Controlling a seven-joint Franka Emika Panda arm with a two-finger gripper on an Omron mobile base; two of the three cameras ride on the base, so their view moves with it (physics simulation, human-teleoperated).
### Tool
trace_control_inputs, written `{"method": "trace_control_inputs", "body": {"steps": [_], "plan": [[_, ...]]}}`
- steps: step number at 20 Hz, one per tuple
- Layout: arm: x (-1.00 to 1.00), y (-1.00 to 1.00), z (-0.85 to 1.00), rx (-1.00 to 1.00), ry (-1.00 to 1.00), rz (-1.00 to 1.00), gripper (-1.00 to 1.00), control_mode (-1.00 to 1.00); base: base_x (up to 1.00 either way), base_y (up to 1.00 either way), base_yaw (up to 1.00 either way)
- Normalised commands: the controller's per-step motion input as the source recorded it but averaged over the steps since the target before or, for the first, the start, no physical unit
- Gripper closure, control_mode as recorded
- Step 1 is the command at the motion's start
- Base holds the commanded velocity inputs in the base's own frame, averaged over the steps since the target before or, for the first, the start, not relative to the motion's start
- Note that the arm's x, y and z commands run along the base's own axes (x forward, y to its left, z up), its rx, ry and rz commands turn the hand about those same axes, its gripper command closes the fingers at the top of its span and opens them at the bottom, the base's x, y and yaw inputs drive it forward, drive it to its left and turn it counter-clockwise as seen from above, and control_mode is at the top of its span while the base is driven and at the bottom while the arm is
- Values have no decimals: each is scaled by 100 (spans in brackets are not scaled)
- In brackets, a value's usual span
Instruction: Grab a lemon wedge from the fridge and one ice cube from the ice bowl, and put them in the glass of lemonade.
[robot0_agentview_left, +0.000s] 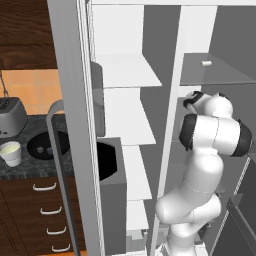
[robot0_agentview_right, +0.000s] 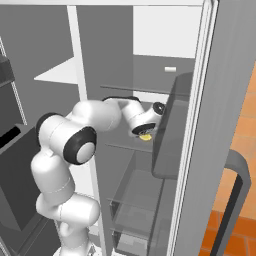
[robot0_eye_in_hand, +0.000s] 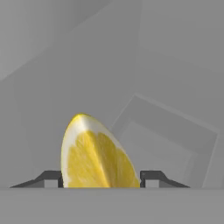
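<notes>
The fridge (robot0_agentview_left: 131, 70) stands open, and my arm reaches into its right compartment. The lemon wedge (robot0_eye_in_hand: 98, 153), bright yellow with its cut face towards the camera, sits between my gripper's (robot0_eye_in_hand: 101, 179) two dark fingertips (robot0_eye_in_hand: 51, 178), which press against its two sides. In the right base view the gripper (robot0_agentview_right: 145, 131) hangs over a glass shelf, with the lemon wedge (robot0_agentview_right: 146, 136) showing as a yellow spot under the hand. On the dark counter to the left are the black ice bowl (robot0_agentview_left: 45, 145) and the whitish glass of lemonade (robot0_agentview_left: 11, 152).
The open left fridge door (robot0_agentview_left: 75, 125), with its long handle (robot0_agentview_left: 57, 150), stands between the arm and the counter. A silver toaster (robot0_agentview_left: 10, 117) sits behind the glass. The right fridge door (robot0_agentview_right: 225, 125) with its bin (robot0_agentview_right: 167, 130) is close beside the hand. Drawers (robot0_agentview_left: 47, 210) lie under the counter.
</notes>
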Motion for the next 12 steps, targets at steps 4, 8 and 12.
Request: {"method": "trace_control_inputs", "body": {"steps": [4,8,12], "plan": [[-32,0,1,0,0,-19,100,-100,0,0,0],[-2,5,4,-4,3,-30,100,-100,0,0,0],[-16,21,27,-3,18,-31,100,-100,0,0,0]]}}
